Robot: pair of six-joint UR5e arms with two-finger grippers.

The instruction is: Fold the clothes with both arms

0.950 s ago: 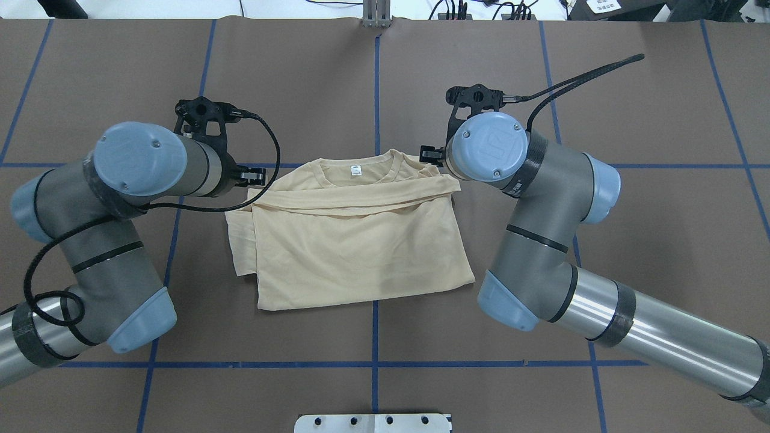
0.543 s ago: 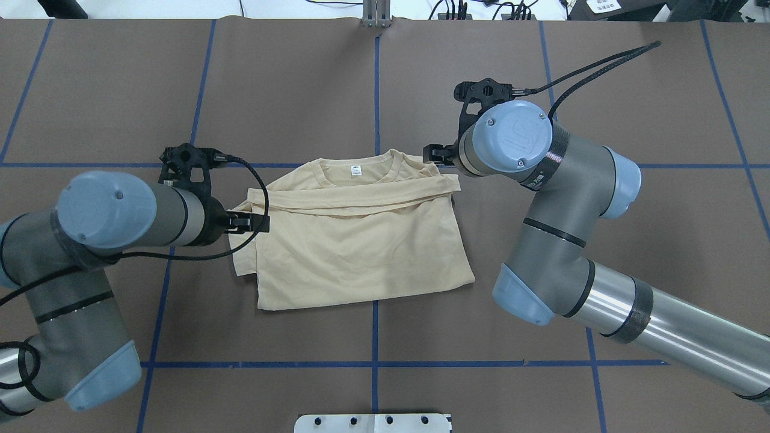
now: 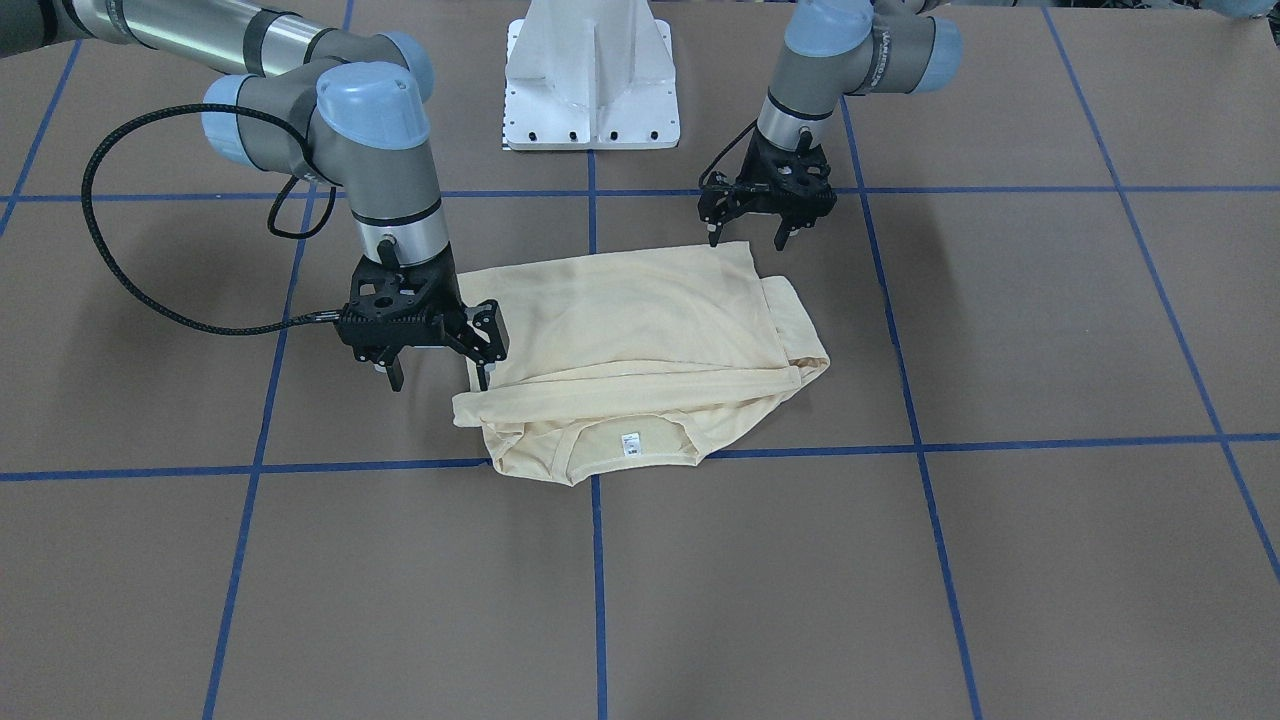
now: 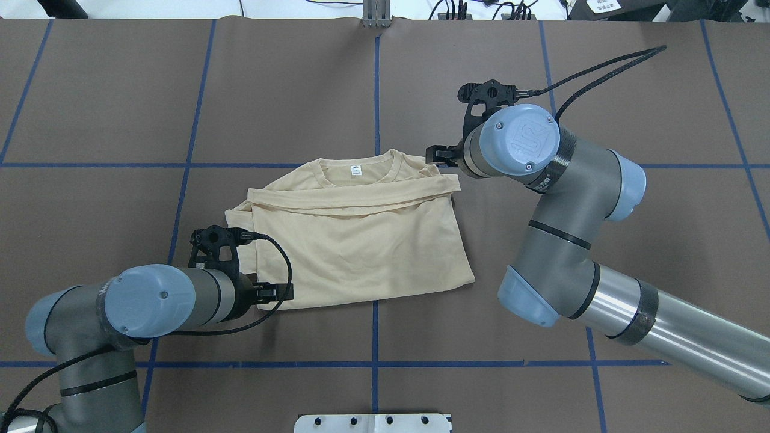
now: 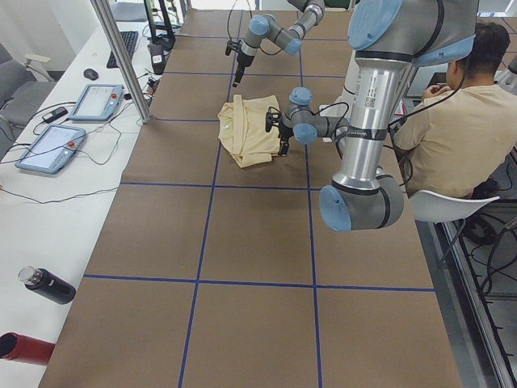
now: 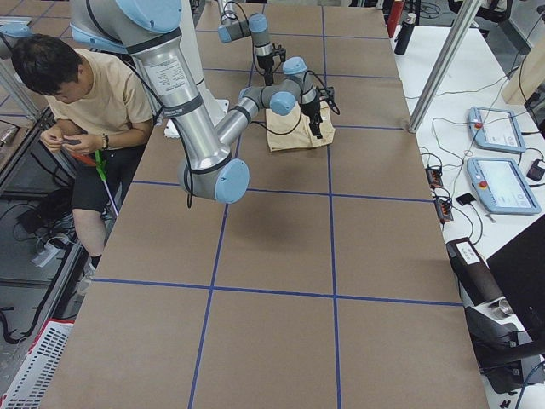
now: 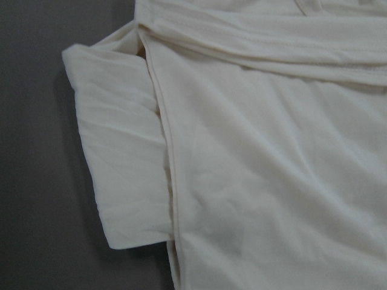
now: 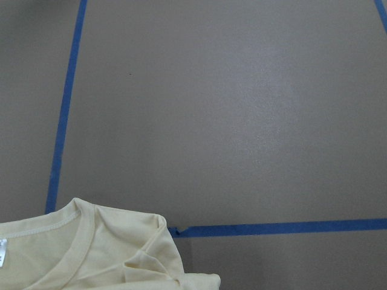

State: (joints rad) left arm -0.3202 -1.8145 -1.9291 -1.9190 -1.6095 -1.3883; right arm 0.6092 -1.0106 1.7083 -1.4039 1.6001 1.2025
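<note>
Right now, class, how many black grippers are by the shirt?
2. The left gripper is open at the hem corner of the shirt near the robot; the right gripper, open, at its far shoulder.

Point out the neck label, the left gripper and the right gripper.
neck label [image 4: 356,171]: overhead view, label's middle.
left gripper [image 3: 747,236]: front-facing view, between its fingertips.
right gripper [image 3: 438,373]: front-facing view, between its fingertips.

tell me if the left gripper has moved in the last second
Yes. In the overhead view the left gripper has come toward the robot along the left side of the shirt, away from the far blue tape line, to its near-left corner.
</note>
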